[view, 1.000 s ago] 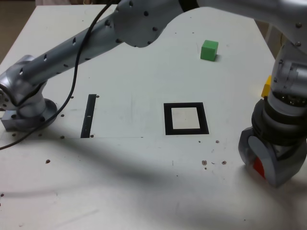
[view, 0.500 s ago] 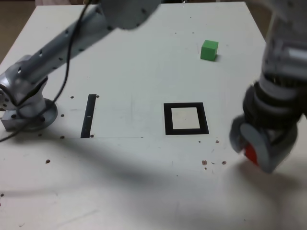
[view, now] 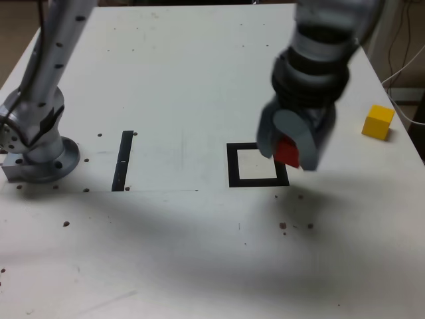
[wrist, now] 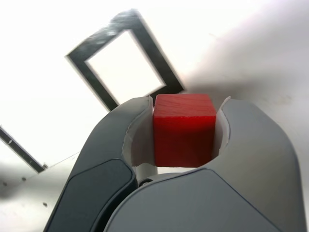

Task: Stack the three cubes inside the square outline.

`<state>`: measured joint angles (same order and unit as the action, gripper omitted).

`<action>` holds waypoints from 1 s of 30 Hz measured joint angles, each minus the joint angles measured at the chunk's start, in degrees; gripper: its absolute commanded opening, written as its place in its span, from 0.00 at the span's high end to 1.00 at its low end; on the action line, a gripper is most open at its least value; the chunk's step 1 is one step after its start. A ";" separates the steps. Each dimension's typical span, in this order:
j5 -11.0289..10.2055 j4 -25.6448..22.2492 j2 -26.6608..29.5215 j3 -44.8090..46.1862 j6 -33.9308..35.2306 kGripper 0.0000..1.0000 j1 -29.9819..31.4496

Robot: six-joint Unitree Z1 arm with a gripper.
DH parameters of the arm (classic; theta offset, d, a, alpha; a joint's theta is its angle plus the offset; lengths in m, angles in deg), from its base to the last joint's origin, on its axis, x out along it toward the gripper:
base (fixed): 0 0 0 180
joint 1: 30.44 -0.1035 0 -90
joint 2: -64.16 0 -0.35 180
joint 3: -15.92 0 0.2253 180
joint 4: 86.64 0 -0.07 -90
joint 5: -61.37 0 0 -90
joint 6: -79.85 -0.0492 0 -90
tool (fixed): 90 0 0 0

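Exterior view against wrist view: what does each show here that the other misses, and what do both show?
Only the exterior view shows the yellow cube near the table's edge on the exterior view's right, the arm's base, and most of the table. Only the wrist view shows up close both fingers pressed against opposite faces of the red cube. Both show the gripper shut on that cube, the square outline with nothing in it, and the thin black strip. The green cube appears in neither.
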<state>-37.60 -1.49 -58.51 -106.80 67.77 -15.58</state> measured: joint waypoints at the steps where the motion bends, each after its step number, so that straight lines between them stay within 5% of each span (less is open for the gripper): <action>1: 0.36 1.12 0.89 1.42 0.98 0.67 -0.43; 15: 7.67 11.95 6.45 16.45 10.51 0.67 -7.65; 30: 10.29 15.53 8.79 23.36 15.43 0.67 -10.74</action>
<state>-27.31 14.04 -49.72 -83.44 83.20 -26.32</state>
